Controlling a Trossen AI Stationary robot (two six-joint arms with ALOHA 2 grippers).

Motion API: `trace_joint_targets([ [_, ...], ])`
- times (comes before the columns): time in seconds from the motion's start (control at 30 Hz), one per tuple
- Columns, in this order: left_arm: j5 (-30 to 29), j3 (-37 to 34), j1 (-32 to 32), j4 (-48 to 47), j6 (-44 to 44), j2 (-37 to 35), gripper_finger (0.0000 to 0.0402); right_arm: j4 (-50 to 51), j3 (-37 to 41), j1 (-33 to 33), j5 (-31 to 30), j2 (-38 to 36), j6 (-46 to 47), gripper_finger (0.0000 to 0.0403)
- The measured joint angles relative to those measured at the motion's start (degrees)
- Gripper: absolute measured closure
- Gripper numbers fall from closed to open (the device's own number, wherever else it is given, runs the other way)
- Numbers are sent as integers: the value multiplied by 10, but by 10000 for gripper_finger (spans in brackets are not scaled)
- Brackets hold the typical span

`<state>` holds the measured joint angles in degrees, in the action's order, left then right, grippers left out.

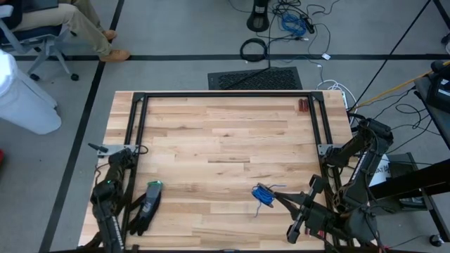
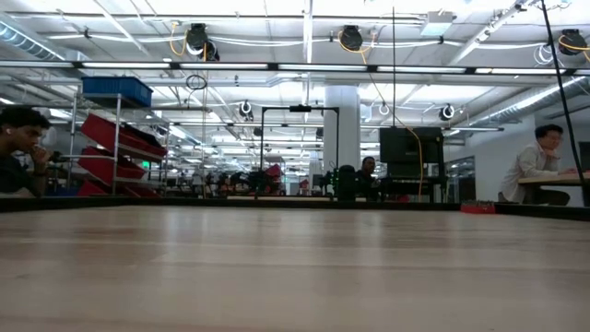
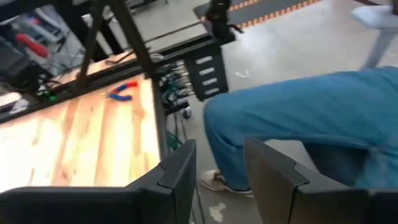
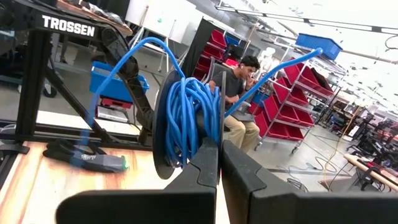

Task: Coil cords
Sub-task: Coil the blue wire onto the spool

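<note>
The cord (image 4: 186, 118) is blue and wound on a dark spool with two round flanges, held over the table's near right part. My right gripper (image 4: 219, 149) (image 1: 275, 196) is shut on it. One tail (image 4: 93, 106) loops up and hangs down, and another (image 4: 280, 65) sticks out on the spool's other side. My left arm (image 1: 107, 211) stands at the near left corner. Its gripper (image 3: 221, 149) is open with nothing between the fingers, and points along the table's near edge. The low view shows neither gripper nor cord. My right gripper pinches the rim of one of the spool's flanges (image 4: 202, 134) between its two shut fingers. The fingers reach in about level from the table's right side. The spool stands on edge beyond the fingertips, clear of the table, with its tails slack.
A black glove (image 1: 146, 207) with a green spot lies near the left arm. Red-handled pliers (image 1: 302, 105) lie at the far right. A black frame (image 1: 225, 95) runs along the table's far edge and sides. A person's blue-trousered leg (image 3: 298, 118) stands past the near right edge.
</note>
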<state>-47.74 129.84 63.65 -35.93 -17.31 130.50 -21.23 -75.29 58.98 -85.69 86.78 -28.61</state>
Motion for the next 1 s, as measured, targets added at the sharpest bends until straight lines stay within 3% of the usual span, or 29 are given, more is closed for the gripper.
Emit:
trace_joint_targets([
  [0.07, -11, 0, 8, 4, 16, 0, 260, -5, 0, 0, 0, 0, -5, 403],
  [0.13, -60, 0, 11, 33, 78, 0, 260, -6, 0, 0, 1, 0, -5, 403],
  [0.3, -310, 0, -8, 221, 301, 0, 260, -6, 0, 0, 4, 0, -3, 403],
  [0.37, -367, 0, -28, 306, 360, 0, 260, -6, 0, 0, 4, 0, -2, 403],
  [0.43, -367, 0, -52, 370, 417, 0, 261, -6, 0, 0, 5, 0, -2, 403],
  [0.6, -253, 0, -113, 422, 434, 0, 261, -5, 0, 0, 5, 0, -2, 403],
  [0.83, -248, 0, -156, 488, 472, 0, 261, -4, 0, 0, 5, 0, -2, 403],
  [1.0, -213, 0, -171, 519, 496, 0, 261, -4, 0, 0, 5, 0, -2, 403],
])
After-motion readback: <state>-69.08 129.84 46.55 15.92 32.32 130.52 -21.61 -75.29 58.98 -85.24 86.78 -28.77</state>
